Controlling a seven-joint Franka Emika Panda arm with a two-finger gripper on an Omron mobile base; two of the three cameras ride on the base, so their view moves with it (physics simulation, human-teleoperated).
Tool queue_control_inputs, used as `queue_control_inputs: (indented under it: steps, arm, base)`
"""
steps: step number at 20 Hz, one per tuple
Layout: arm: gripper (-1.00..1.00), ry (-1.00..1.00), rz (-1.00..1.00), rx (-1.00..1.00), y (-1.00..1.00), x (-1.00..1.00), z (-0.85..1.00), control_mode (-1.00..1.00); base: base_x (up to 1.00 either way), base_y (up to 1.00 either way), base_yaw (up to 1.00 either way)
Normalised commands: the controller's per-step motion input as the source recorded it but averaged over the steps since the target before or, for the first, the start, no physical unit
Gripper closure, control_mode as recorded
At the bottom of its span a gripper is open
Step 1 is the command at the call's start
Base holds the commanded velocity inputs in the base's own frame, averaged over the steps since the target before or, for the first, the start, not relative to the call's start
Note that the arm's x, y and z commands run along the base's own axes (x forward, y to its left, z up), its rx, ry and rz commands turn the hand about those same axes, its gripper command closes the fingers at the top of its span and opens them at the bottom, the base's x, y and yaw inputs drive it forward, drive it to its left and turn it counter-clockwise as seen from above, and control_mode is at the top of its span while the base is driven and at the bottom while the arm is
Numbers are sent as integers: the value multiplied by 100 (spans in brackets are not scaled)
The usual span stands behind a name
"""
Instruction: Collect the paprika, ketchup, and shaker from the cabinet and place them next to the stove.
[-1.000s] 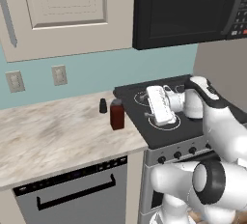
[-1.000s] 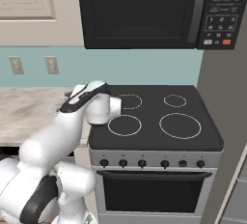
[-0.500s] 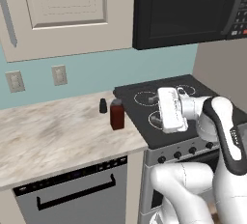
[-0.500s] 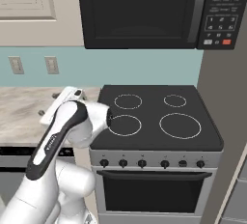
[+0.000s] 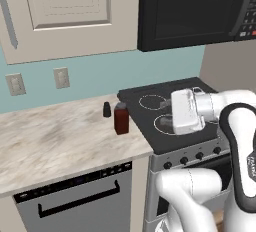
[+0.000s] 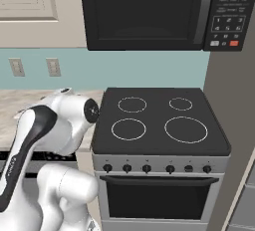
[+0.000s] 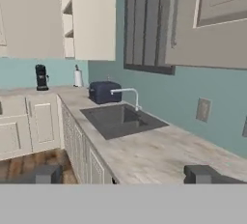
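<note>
From the left base camera, a red-brown container, probably the paprika (image 5: 121,118) though its top is hard to read, stands on the counter (image 5: 55,141) at the stove's (image 5: 150,126) 9 o'clock edge, with the shaker (image 5: 106,109) just beside it at 10 o'clock. The gripper (image 5: 186,111) hangs in front of the counter, at the jar's 3 o'clock and apart from it. The right base camera shows the stove (image 6: 159,120) bare. In the hand camera the fingertips (image 7: 205,173) stand spread wide and empty, aimed along the counter (image 7: 154,150) toward the sink (image 7: 120,119).
</note>
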Motion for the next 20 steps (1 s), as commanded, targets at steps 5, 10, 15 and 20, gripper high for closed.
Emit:
queue_control_inputs:
  steps: [5, 10, 15, 20]
  arm:
    - [-100, 27, -15, -12, 14, -61, 32, -100]
    - [-100, 19, -16, -17, 40, -54, -3, -100]
    - [-100, 14, -11, -15, 55, -37, -36, -100]
    - [-100, 9, -1, -4, 32, -24, -32, -100]
  base:
    - [0, 0, 0]
    - [0, 0, 0]
    - [0, 0, 0]
    - [0, 0, 0]
